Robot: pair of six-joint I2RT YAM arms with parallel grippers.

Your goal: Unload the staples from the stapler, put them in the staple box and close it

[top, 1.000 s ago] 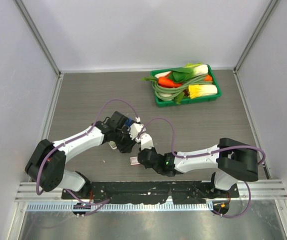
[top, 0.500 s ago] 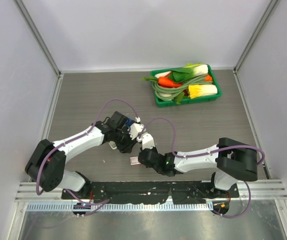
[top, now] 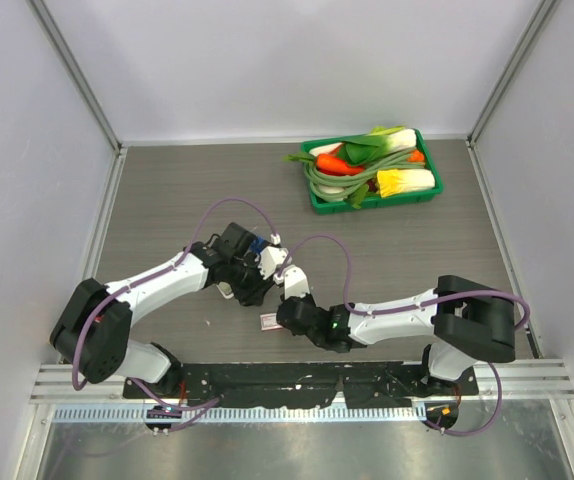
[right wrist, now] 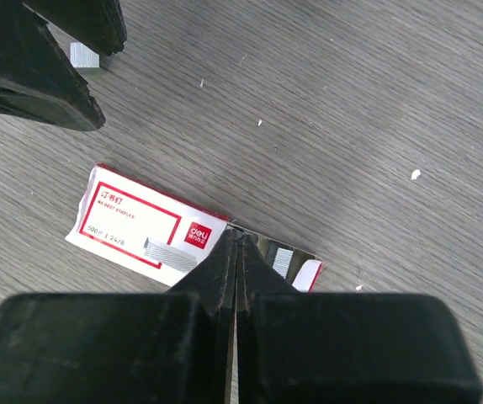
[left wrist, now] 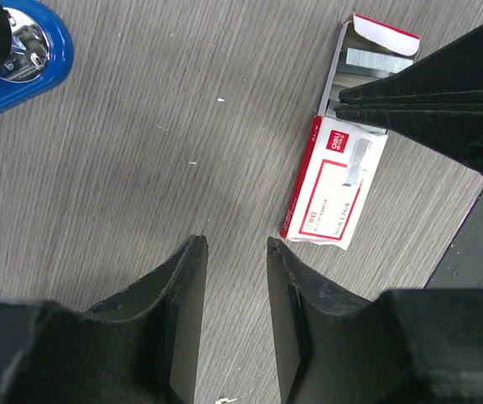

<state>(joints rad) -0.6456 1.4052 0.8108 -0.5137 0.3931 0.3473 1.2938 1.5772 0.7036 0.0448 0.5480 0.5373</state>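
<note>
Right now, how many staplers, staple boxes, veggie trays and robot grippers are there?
Stapler: 1
Staple box: 1
Veggie tray: 1
Grippers: 2, the left gripper and the right gripper
Total: 5

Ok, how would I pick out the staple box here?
On the grey table, look near the front edge where the arms meet. A flat card box lies at the tip of the shut right hand. Its red-and-white label and open end showing silvery staple strips separate it from the blue stapler.
</note>
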